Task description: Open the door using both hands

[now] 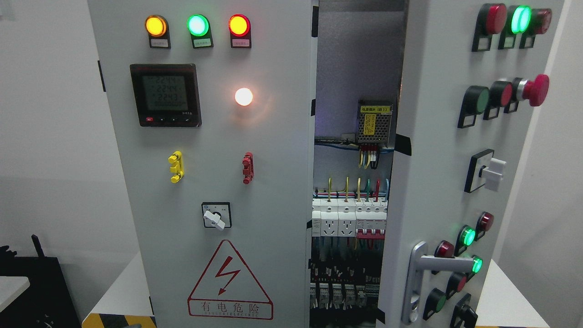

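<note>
While it stands swung outward on the right side of the cabinet, this is how things look from my head camera.

Right door: grey panel, ajar, angled toward me so its face is seen obliquely; its inner edge leaves a tall gap onto the cabinet's inside.
Door handle: silver lever low on the right door, pointing to the right, on a long upright backplate.
Right door controls: red and lit green lamps at the top, a green button, a dark red button and a red mushroom button below them, a white rotary switch mid-height, more red and green lamps and buttons around the handle.
Left door: shut, facing me flat.
Left door fittings: amber, green and red lamps in a row on top, a black digital meter, a glowing white lamp, a yellow clip, a red clip, a small rotary selector, a red lightning warning triangle at the bottom.
Interior: a meshed power supply with a yellow label, coloured wires, white breakers and sockets, dark terminal rows lower down.
Table: white surface under the cabinet, yellow-black striped edge at the front left.
My hands: neither appears in this view, so I cannot tell how the fingers are set.
</note>
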### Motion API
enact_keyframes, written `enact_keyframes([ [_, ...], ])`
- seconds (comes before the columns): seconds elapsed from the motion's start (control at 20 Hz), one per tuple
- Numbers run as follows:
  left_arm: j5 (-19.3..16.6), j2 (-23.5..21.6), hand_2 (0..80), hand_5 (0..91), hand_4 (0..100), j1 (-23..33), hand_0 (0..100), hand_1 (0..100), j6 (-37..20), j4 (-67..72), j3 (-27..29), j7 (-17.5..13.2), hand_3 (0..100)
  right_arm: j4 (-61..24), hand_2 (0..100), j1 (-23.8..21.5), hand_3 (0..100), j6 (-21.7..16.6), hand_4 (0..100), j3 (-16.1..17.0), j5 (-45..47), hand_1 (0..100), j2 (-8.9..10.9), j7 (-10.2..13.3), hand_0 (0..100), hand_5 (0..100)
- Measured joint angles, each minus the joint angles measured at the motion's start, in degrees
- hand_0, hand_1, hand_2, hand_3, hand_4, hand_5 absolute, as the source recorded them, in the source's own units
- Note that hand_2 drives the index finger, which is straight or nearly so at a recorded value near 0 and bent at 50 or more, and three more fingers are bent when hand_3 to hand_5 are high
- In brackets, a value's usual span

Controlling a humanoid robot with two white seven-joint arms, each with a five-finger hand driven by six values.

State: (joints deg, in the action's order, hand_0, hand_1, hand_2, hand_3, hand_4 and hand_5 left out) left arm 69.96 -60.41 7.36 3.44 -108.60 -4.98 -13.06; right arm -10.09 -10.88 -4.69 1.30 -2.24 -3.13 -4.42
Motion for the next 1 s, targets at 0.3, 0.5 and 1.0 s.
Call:
enact_keyframes([
  [0.3, 5.5, -2.7, 0.0, 0.0, 0, -5.0, 12, 39, 0.7, -1.7, 0.0, -0.4, 0, 0.0, 0, -0.5, 0, 0.0, 0, -0.6, 0.0, 17, -0.31, -0.1, 50, 0],
  [0.5, 7.0, -3.9, 0.0, 0.0, 0, -8.7, 12, 39, 1.0, -2.6, -1.7, -1.1, 0, -0.1, 0, -0.6, 0, 0.0, 0, -0.8, 0.0, 17, -0.45, 0.0, 50, 0],
  [1.0, 8.6, -6.5, 0.0, 0.0, 0, -12.1, 12, 39, 1.3, -3.9, -4.7, -1.3, 0, -0.2, 0, -1.3, 0, -0.5, 0, -1.1, 0.0, 17, -0.66, 0.3, 50, 0],
])
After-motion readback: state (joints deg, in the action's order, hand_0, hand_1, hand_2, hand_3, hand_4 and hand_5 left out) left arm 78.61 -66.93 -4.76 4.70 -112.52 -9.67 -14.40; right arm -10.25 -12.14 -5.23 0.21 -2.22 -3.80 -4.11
